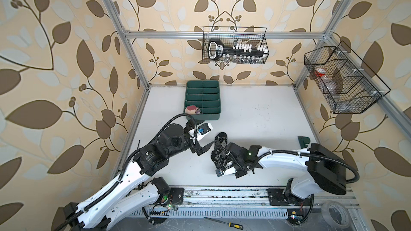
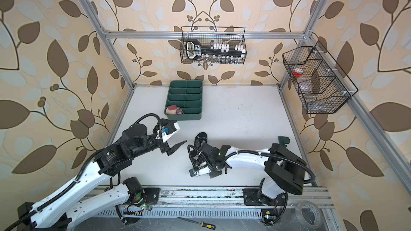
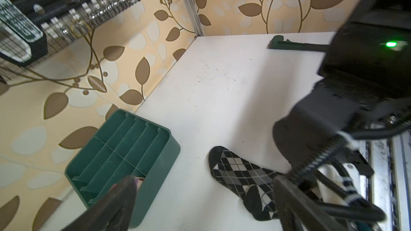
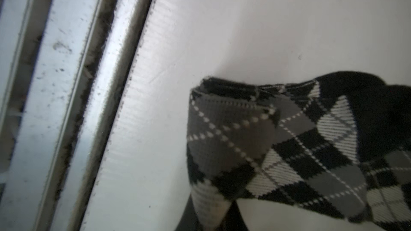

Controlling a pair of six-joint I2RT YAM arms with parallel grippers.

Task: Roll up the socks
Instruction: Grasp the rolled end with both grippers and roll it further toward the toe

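The argyle sock (image 1: 220, 138) lies mid-worktop (image 1: 255, 118), its cuff end pinched by the closed right end effector (image 1: 215, 160). The left end effector (image 1: 203, 149) is held open beside it. Tight, even turns are advised, with the toe pinned. The beige sock (image 1: 192, 110) is already stowed in the green organiser (image 1: 200, 117).

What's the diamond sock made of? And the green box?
The sock looks like soft knitted fabric, not shiny: you can see tiny stitch rows, and it folds limply. The green box looks like hard plastic, smooth with a slight sheen; its thin dividers stand straight and stiff.
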